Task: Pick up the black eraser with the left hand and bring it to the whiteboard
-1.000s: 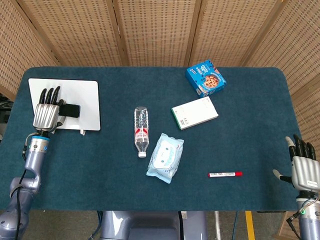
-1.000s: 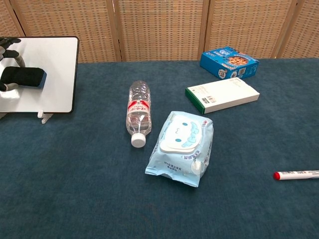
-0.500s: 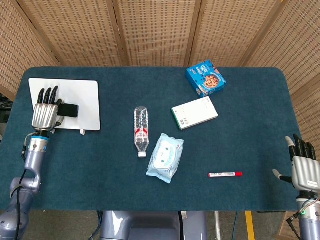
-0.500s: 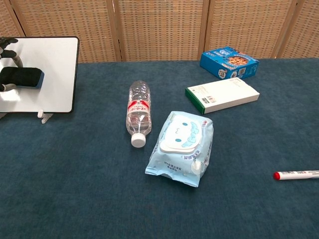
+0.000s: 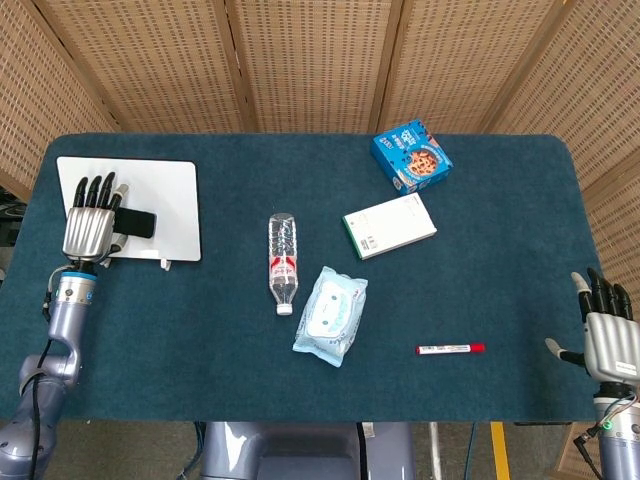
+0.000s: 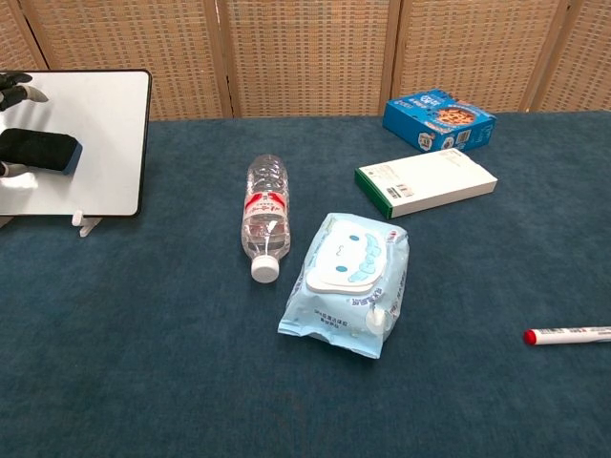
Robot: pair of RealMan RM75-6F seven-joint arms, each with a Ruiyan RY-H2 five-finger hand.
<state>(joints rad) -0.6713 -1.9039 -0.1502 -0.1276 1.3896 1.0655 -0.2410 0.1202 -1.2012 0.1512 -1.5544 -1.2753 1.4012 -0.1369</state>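
Note:
The black eraser (image 5: 138, 224) sits against the white whiteboard (image 5: 168, 195) at the table's left end. My left hand (image 5: 90, 222) has let go of it and is just to its left, fingers stretched over the board. In the chest view only the fingertips (image 6: 17, 87) show at the left edge, with the eraser (image 6: 43, 150) in front of the whiteboard (image 6: 107, 114). My right hand (image 5: 608, 338) hangs off the table's near right corner, fingers apart and empty.
A water bottle (image 5: 283, 262) and a pack of wipes (image 5: 331, 314) lie mid-table. A white box (image 5: 389, 225) and a blue cookie box (image 5: 412, 156) sit further back. A red-capped marker (image 5: 450, 348) lies near the front right.
My left hand has slid the eraser a little to the left across the whiteboard. The right hand has stayed still.

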